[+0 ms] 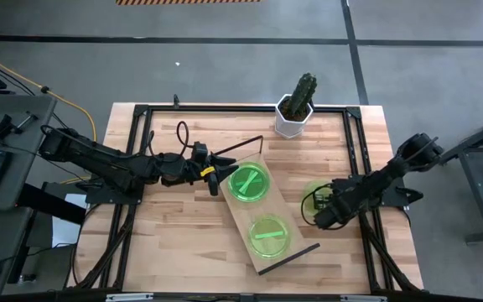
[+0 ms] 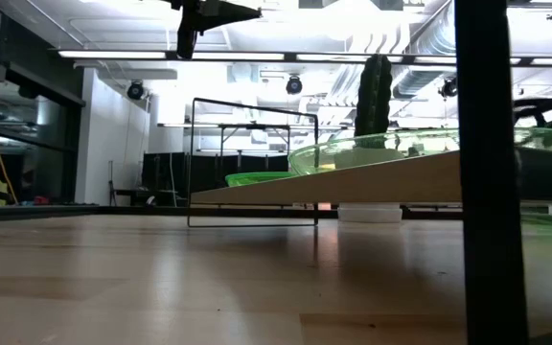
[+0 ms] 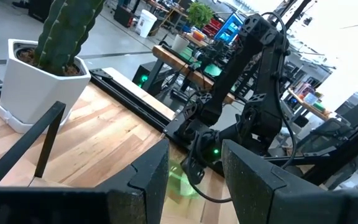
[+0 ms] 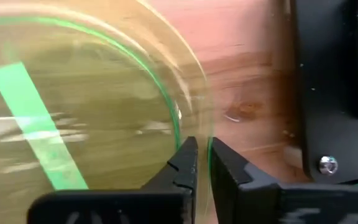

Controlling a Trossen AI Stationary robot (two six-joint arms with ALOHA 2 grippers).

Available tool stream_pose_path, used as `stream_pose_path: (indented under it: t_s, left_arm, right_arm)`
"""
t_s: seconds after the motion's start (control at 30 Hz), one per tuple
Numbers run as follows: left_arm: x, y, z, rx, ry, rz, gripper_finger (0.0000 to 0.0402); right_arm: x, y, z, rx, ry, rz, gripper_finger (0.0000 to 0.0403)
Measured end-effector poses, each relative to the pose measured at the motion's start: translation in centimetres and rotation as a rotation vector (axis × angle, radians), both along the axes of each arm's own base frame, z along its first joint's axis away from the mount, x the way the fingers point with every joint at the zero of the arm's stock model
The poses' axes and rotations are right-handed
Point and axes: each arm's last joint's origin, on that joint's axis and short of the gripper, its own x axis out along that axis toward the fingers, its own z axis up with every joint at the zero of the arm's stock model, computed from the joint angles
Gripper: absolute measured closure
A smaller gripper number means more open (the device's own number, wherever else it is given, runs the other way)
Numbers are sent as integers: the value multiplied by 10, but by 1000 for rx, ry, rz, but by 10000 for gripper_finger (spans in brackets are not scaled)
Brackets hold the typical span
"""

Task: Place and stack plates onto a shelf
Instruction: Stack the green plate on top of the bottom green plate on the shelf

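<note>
From above, the shelf (image 1: 258,214) lies slanted across the table (image 1: 174,243), carrying two plates: one plate (image 1: 249,182) near its upper end and a second plate (image 1: 269,236) toward its lower end. The left arm stretches in from the left, and the left gripper (image 1: 216,174) sits at the shelf's upper-left edge, just beside the upper plate. The right arm reaches in from the right, bent down to the tabletop, with the right gripper (image 1: 315,204) at a third plate (image 1: 319,195) lying on the table right of the shelf. A cactus pot (image 1: 294,114) stands at the far edge.

At table height, the shelf board (image 2: 353,182) tilts upward to the right, with green plate rims on it.

The left wrist camera shows its fingers (image 3: 148,177) spread apart, holding nothing, pointing toward the right arm.

The right wrist camera shows its fingers (image 4: 182,165) pinched on the rim of the plate (image 4: 73,118).
</note>
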Motion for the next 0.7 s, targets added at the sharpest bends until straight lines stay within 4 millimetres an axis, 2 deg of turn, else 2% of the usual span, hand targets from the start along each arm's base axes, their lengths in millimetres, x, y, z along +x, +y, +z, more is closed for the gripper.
stream_pose_path:
  t_s: [0.7]
  left_arm:
    - [0,0,0,-3,-2,0,263]
  right_arm:
    - [-13,-16,46,-65,-315,68,403]
